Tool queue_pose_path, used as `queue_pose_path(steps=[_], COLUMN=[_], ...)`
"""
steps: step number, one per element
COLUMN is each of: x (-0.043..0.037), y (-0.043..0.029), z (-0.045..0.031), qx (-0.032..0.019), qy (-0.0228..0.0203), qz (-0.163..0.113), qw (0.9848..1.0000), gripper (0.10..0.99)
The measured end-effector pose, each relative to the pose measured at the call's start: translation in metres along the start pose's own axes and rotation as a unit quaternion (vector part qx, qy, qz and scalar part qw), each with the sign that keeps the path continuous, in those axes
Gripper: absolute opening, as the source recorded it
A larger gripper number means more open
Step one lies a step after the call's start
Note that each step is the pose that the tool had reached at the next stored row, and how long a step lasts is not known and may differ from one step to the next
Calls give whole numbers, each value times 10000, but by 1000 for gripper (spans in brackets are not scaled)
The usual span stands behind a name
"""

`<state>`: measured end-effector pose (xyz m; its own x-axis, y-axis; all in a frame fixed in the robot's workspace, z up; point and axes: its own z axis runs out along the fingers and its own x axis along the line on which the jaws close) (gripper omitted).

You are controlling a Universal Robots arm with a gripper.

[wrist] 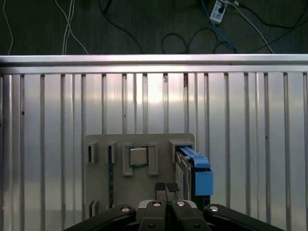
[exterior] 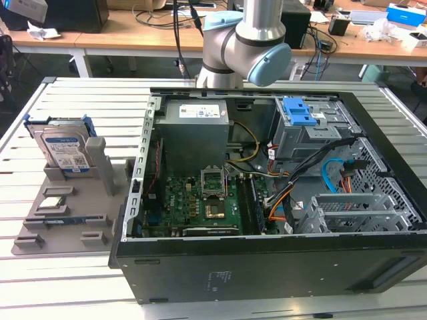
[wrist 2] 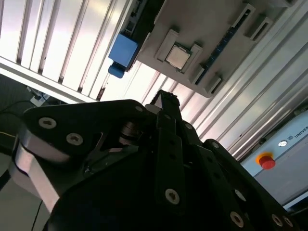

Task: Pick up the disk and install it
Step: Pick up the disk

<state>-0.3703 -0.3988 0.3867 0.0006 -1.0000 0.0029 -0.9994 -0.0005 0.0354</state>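
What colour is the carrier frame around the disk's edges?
Bright blue; the carrier frame on the disk shows best in the exterior view.

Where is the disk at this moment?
At the exterior view's left, the disk stands on edge in the grey holder, beside the open computer case.

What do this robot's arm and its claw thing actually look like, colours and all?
The arm is made of round silver-grey metal tubes, with pale blue caps on its joints. The gripper is matte black: angular linked plates fastened with small silver screws, narrowing to two slim black fingers.
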Motion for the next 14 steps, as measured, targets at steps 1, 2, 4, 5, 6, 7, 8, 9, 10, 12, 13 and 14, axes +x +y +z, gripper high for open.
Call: queue_pose_path(steps=[1,2,4,5,6,7,8,9,10,12,13,14], x=[0,0,0,0,0,0,0,0,0,0,0,0], y=[0,0,0,0,0,0,0,0,0,0,0,0], z=[0,0,0,0,0,0,0,0,0,0,0,0], qx=[0,0,1,1,1,1,1,1,1,2,2,2], qy=[2,3,7,9,13,15,17,19,21,25,25,26], qz=[-54,-91,-208,-250,-350,-437,-485,-521,-589,-714,-715,-715], qw=[10000,10000,9998,9997,9994,9990,9988,9986,9983,9974,9974,9974], gripper=[106,106,106,106,106,106,106,106,106,106,106,106])
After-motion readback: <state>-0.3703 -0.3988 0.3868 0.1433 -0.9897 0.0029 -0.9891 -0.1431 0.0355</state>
